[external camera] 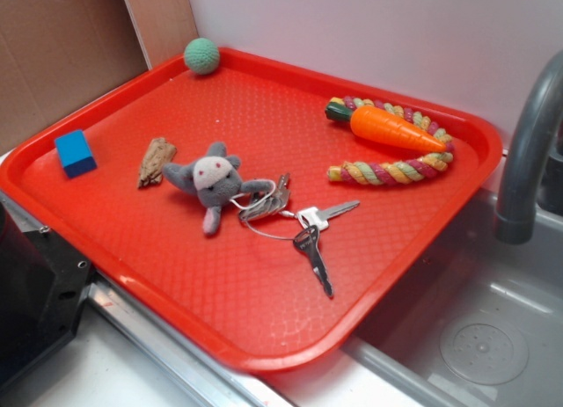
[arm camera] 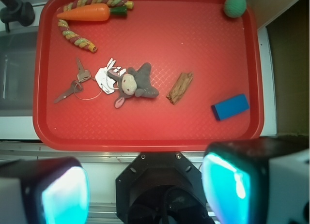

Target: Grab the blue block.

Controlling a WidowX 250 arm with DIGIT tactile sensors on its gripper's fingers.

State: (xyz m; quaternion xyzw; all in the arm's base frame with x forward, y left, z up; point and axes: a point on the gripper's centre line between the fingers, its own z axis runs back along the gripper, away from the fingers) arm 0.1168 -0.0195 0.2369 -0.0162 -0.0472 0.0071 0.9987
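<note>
The blue block (external camera: pixel 76 153) lies on the red tray (external camera: pixel 264 319) near its left edge. In the wrist view the blue block (arm camera: pixel 230 107) is at the tray's (arm camera: pixel 145 137) right side. My gripper (arm camera: pixel 145 190) hangs high above the counter, short of the tray's near rim. Its two fingers (arm camera: pixel 63 192) stand wide apart with nothing between them. The gripper does not show in the exterior view; only the robot's black base (external camera: pixel 35 293) shows at lower left.
On the tray lie a grey plush mouse (external camera: pixel 211 180), a brown wood piece (external camera: pixel 157 159), keys (external camera: pixel 308 231), a toy carrot (external camera: pixel 391 127) with a rope (external camera: pixel 396 170), and a teal knitted ball (external camera: pixel 201 54). A sink (external camera: pixel 484 337) and grey faucet (external camera: pixel 528 152) are to the right.
</note>
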